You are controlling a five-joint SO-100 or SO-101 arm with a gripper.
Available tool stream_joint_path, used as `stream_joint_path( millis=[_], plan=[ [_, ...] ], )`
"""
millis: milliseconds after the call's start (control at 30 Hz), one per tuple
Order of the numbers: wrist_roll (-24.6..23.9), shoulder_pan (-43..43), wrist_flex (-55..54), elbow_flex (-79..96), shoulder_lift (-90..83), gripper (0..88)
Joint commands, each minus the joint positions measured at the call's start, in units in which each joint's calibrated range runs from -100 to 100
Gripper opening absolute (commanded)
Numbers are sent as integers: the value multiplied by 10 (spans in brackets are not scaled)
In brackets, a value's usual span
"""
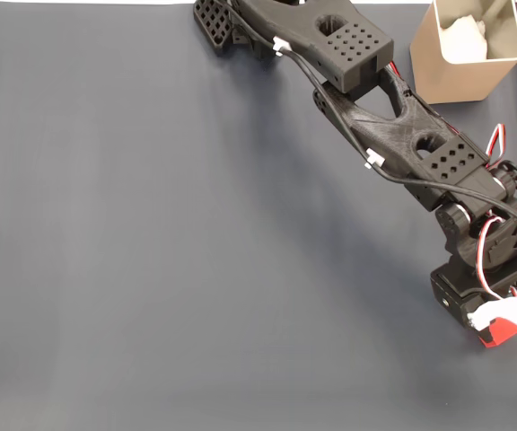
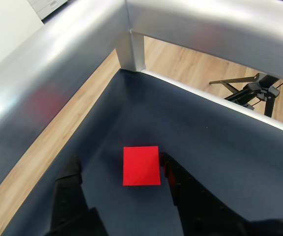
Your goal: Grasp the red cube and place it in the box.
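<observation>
Red, flat-faced and small: the red cube (image 2: 141,165) lying on the dark blue-grey table (image 2: 215,147) in the wrist view, between the two black fingers (image 2: 178,179) of the gripper (image 2: 119,169). Spread wide, one finger near touching the cube's right edge, the other well off to its left; likely straddling it so as to close on opposite faces. Not yet pinched, by the look of it. Close behind, a shiny metal rail (image 2: 82,59) at the table's corner. In the fixed view, far from the arm's reach-end, the tan box (image 1: 463,56) standing upright at the top right beside the arm (image 1: 393,126), open-topped for the drop.
</observation>
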Motion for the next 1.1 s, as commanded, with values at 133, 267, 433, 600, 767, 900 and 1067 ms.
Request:
stream_joint_path(
  millis=[133, 267, 433, 600, 767, 900, 1067],
  plan=[
    [12, -1, -3, -29, -16, 295],
    [12, -1, -3, -16, -23, 280],
    [16, -3, 0, -11, -26, 225],
    [24, -3, 12, -9, -29, 165],
    [32, -1, 16, 14, -41, 125],
    [33, -1, 16, 16, -43, 113],
    [36, -3, 19, 23, -49, 95]
  ],
)
